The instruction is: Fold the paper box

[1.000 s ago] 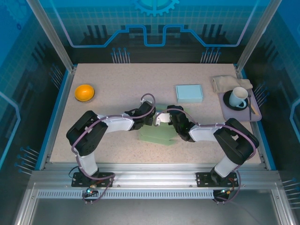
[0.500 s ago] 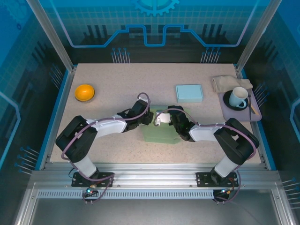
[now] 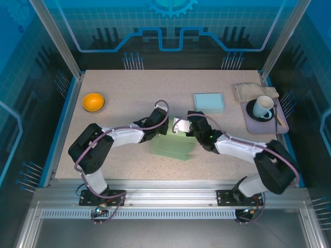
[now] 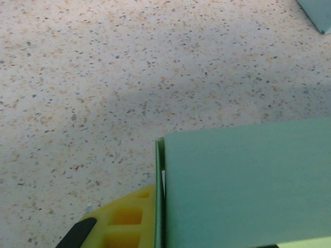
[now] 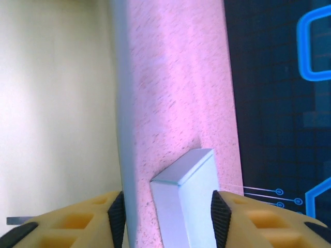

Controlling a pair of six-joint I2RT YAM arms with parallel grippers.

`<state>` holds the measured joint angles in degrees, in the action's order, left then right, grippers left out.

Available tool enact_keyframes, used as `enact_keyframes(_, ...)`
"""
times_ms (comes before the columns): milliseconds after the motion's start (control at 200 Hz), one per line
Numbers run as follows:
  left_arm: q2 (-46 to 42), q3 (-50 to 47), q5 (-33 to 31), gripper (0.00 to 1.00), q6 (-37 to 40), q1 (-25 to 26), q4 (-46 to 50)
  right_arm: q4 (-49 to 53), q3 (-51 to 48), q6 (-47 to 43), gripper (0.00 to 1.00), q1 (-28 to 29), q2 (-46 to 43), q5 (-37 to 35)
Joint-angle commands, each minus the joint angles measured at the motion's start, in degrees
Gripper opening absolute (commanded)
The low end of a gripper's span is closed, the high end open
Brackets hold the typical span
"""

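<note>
Locate the green box [image 3: 173, 148] at the centre of the worktop [image 3: 129, 88], toward the near edge, between the two arms. From above it reads as a pale green, partly folded shape with a flat top face. Its far edge is covered by both wrists. In the left wrist view, the green box [image 4: 243, 181] shows a smooth, uncreased panel with a straight vertical edge and a square upper corner, standing above the speckled worktop [image 4: 103, 77].

Note the left gripper [image 3: 164, 130] at the far left corner of the green box. Its jaws are closed on the box wall. One yellow finger [image 4: 124, 222] lies against the panel edge, and the other finger is hidden behind the panel.

Note the right gripper [image 3: 178, 125] at the far edge of the green box, just beside the left gripper. Its jaws stand open with nothing clamped. In the right wrist view, the right gripper [image 5: 168, 209] shows both black pads [image 5: 116, 212] apart.

Observe the blue box [image 3: 209, 102] beyond the right gripper, near it but clear of the green box. It also appears past the open jaws as the blue box [image 5: 186, 201].

Observe the orange bowl [image 3: 93, 101] at far left, well apart. At far right, the tray [image 3: 253, 124] carries a cup [image 3: 264, 106], with a cloth [image 3: 251, 90] at its far end.
</note>
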<state>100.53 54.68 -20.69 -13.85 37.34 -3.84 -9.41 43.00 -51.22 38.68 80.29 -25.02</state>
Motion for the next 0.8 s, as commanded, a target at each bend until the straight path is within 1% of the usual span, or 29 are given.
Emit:
enact_keyframes(0,-2.53,-3.06,-4.45,0.07,-1.01,-0.12,1.04,15.54,6.19,14.66,0.55,-1.53,-9.0,4.04)
enact_keyframes(120,-5.89,-6.17,-6.14,0.07,-2.35,-0.1,-0.62,30.04,12.6,33.91,0.58,-4.91,-15.42,6.88)
enact_keyframes(155,-6.94,-7.35,-6.37,0.07,-2.73,-0.08,-1.62,33.8,13.72,39.47,0.59,-6.49,-16.62,8.55)
enact_keyframes(200,-8.19,-8.84,-6.46,0.07,-3.1,-0.1,-2.9,37.65,14.34,44.21,0.59,-8.65,-17.48,11.92)
enact_keyframes(245,-9.31,-10.2,-6.34,0.08,-3.5,-0.11,-4.04,39.89,14.34,47.6,0.59,-10.77,-17.71,14.91)
enact_keyframes(295,-10.49,-11.59,-6.25,0.08,-3.6,-0.14,-5.14,41.39,13.79,52.27,0.59,-13.2,-17.48,16.44)
enact_keyframes(350,-11.56,-12.59,-6.72,0.08,-4.01,-0.14,-5.64,42.67,13.52,59.6,0.55,-16.06,-16.2,17.97)
enact_keyframes(400,-12.22,-13.11,-7.27,0.08,-4.43,-0.08,-5.74,43.58,13.98,66.14,0.52,-17.75,-14.18,21.02)
enact_keyframes(460,-12.76,-13.53,-7.63,0.07,-4.89,-0.1,-5.87,43.17,14.1,71.74,0.51,-17.49,-12.2,23.9)
enact_keyframes(535,-13.28,-14.07,-7.79,0.07,-5.13,-0.01,-6.65,40.06,13.69,77.44,0.52,-16.01,-10.69,27.23)
enact_keyframes(650,-14.06,-14.67,-8.56,0.07,-5.62,0.14,-7.58,36.55,14.39,85.11,0.52,-12.42,-8.56,26.85)
enact_keyframes(795,-14.92,-15.99,-10.28,0.06,-5.58,0.62,-10.27,34.48,16.32,91.63,0.54,-10.52,-4.16,29.09)
